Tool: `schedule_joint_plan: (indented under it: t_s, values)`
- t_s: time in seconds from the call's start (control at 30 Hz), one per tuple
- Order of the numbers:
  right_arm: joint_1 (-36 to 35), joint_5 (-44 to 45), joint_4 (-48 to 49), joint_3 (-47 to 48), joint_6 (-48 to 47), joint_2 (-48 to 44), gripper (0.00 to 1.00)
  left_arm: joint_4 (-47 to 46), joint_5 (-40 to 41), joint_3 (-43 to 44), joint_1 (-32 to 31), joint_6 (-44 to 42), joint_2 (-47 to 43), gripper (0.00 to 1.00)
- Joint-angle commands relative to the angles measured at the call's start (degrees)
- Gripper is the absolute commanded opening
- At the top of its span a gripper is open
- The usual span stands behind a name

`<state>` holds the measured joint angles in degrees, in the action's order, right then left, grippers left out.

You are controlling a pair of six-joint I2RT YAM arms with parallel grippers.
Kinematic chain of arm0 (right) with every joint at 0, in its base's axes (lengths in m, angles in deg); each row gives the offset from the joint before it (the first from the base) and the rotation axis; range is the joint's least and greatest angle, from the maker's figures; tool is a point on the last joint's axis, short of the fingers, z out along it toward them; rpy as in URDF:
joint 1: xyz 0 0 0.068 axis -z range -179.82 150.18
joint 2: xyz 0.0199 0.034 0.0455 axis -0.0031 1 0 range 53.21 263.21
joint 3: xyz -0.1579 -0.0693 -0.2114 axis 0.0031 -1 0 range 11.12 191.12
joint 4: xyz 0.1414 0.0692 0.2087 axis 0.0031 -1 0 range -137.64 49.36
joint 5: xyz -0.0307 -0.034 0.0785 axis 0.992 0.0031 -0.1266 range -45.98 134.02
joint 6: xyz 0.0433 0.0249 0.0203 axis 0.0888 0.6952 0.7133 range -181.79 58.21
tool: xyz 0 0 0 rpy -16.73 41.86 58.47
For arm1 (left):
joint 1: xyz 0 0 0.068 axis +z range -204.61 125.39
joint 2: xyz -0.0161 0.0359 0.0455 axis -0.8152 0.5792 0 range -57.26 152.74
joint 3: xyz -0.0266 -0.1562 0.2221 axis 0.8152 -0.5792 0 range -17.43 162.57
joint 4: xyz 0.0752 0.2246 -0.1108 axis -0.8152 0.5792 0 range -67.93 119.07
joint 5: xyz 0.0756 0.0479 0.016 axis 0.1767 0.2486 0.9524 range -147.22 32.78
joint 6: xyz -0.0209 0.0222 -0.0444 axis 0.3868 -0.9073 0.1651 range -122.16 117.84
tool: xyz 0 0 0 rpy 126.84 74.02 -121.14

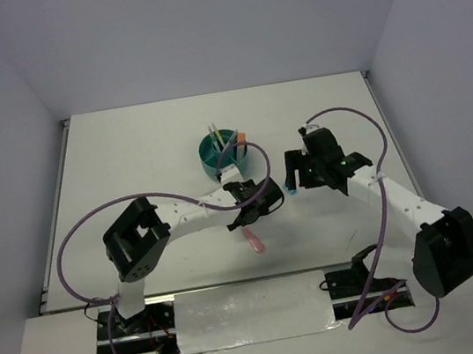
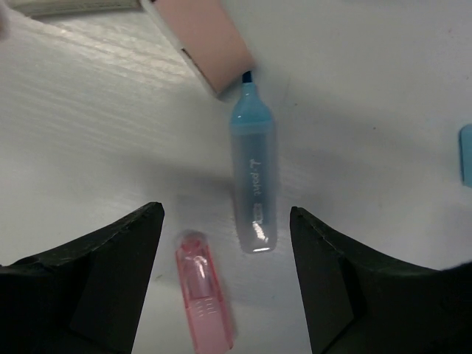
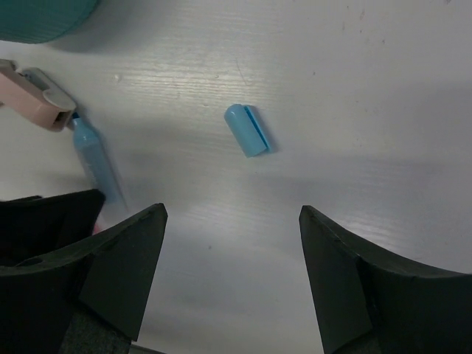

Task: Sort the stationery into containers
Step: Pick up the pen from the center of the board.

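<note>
The round teal organizer stands at the table's middle back with a few pens upright in it; its wall shows in the right wrist view. An uncapped blue highlighter lies between and just ahead of my open, empty left gripper, its tip against a pink block. A pink capped marker lies by the left finger and shows in the top view. A blue cap lies ahead of my open, empty right gripper. In the top view the left gripper and right gripper hover close together.
The blue highlighter and pink block also show at the left of the right wrist view. The blue cap peeks in at the left wrist view's right edge. The left arm's purple cable loops over the table's left.
</note>
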<state>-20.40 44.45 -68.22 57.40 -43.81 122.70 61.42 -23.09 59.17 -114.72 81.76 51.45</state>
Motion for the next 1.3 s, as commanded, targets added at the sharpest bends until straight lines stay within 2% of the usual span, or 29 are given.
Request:
schedule_joint_plan:
  t_s: [0.0,0.07,0.13,0.33,0.37,0.43,0.53,0.6,0.63,0.67,0.73,0.77,0.83,0.93,1.03,1.13,1.2,1.27]
  values:
    - [0.19,-1.22,-0.2,0.65,-1.19,-3.92,0.8,-0.16,-0.64,4.86,0.62,-1.56,3.52,0.82]
    - [0.19,-1.39,-0.73,0.74,-1.28,-4.63,0.8,0.37,-0.73,6.1,0.79,-1.74,4.76,0.81]
    - [0.19,-2.01,-0.82,0.83,-1.19,-5.77,0.8,1.07,-0.91,8.03,0.79,-1.57,6.6,0.74]
    - [0.28,-2.27,-1.17,1.09,-1.02,-7.79,0.8,6.79,-1.26,11.82,0.79,-0.07,10.38,0.72]
    - [0.19,-2.36,-1.17,1.0,-1.01,-7.97,0.8,6.96,-1.26,11.82,0.79,-0.07,10.65,0.66]
    - [0.27,-2.53,-0.91,0.83,-1.01,-8.41,0.8,6.27,-1.96,11.21,0.79,-0.51,10.91,0.6]
    - [0.28,-3.06,-0.29,0.57,-0.75,-8.41,0.8,5.12,-2.92,10.5,0.97,-1.12,11.7,0.58]
    - [0.36,-4.03,0.06,0.21,-0.49,-8.5,0.8,3.64,-4.33,10.33,1.06,-2.44,12.58,0.51]
    - [0.62,-4.38,0.5,-0.14,-0.49,-8.59,0.8,2.93,-4.86,10.41,1.06,-2.97,12.93,0.37]
    - [0.89,-4.56,0.68,-0.31,-0.05,-8.67,0.8,2.31,-6.08,10.5,1.14,-3.58,13.2,0.28]
    - [1.59,-4.73,0.94,-1.1,0.22,-9.29,0.8,0.47,-6.97,10.59,1.06,-5.43,13.2,0.12]
    - [3.07,-4.91,1.03,-1.37,0.48,-9.55,0.8,-0.23,-7.75,10.42,1.06,-7.0,12.94,0.09]
    - [4.92,-6.31,1.73,-2.59,0.83,-10.34,0.8,-2.08,-7.68,10.41,0.79,-7.98,11.1,0.02]
    - [9.32,-8.68,3.57,-4.61,1.45,-10.7,0.8,-6.98,-6.97,9.63,0.27,-12.28,6.27,0.0]
    - [10.21,-10.44,6.03,-5.41,0.66,-7.9,0.79,-15.67,-5.39,7.61,-0.96,-21.67,-1.2,0.0]
    - [9.77,-13.61,6.74,-3.13,-1.53,-1.33,0.77,-22.45,-1.71,4.02,-3.06,-34.92,-10.68,0.0]
    - [8.63,-12.22,6.4,-0.34,-2.76,4.12,0.77,-23.53,-0.03,1.29,-4.12,-39.51,-17.36,0.0]
    - [7.31,-10.02,5.25,1.87,-4.0,7.48,0.75,-22.05,-1.95,-0.48,-4.13,-44.43,-23.15,0.0]
